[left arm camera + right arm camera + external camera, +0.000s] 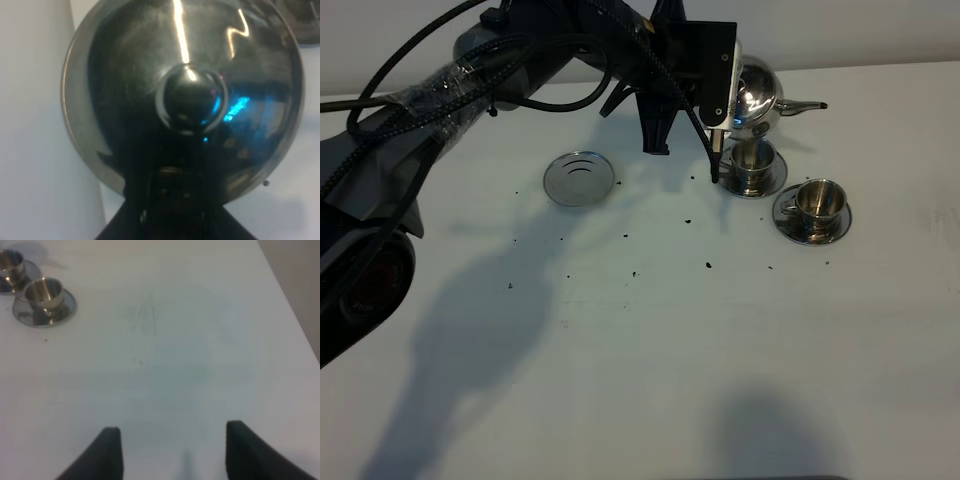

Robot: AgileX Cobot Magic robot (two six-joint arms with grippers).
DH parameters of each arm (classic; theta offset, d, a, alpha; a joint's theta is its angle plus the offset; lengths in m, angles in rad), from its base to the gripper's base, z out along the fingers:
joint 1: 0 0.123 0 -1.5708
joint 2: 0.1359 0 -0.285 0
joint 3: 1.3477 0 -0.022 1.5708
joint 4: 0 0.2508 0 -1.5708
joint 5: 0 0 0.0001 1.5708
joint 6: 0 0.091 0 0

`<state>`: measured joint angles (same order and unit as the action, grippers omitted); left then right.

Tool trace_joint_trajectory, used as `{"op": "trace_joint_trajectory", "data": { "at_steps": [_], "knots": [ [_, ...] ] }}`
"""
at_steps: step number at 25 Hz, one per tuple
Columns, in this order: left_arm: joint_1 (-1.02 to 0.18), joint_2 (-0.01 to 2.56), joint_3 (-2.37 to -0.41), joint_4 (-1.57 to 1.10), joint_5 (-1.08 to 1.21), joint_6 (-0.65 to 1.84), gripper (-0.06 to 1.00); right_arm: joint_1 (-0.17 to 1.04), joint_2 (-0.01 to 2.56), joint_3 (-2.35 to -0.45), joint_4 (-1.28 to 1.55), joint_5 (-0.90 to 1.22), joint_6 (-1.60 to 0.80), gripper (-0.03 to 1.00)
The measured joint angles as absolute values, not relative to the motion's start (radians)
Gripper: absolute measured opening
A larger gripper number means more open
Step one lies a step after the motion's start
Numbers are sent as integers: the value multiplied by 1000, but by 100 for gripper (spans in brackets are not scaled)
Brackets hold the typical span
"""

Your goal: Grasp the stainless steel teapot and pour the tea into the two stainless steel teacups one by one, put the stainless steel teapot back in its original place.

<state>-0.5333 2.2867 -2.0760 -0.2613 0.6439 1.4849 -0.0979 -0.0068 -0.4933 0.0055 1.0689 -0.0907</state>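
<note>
The stainless steel teapot [758,92] hangs off the table, just above and behind the far teacup [752,165], with its thin spout [808,105] pointing right. My left gripper [724,100] is shut on the pot's handle side. The left wrist view is filled by the pot's lid [125,65] and its knob [191,97]. The second teacup [816,200] stands on its saucer to the front right. The round coaster [579,178] lies bare to the left. No tea shows. My right gripper [172,450] is open over bare table, with both teacups [45,294] [11,262] far off.
Small dark specks [708,265] are scattered on the white table [650,350] around the cups and in front of them. The left arm and its cables [470,80] stretch across the back left. The table's edge [287,300] shows in the right wrist view.
</note>
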Motion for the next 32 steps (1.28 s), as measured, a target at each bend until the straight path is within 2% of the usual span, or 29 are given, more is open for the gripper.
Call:
{"op": "trace_joint_trajectory", "data": {
  "at_steps": [32],
  "knots": [
    [-587,2339,-2074,-64,490,1651,24,-98,-7,-493,5,1069,-91,45]
  ]
}}
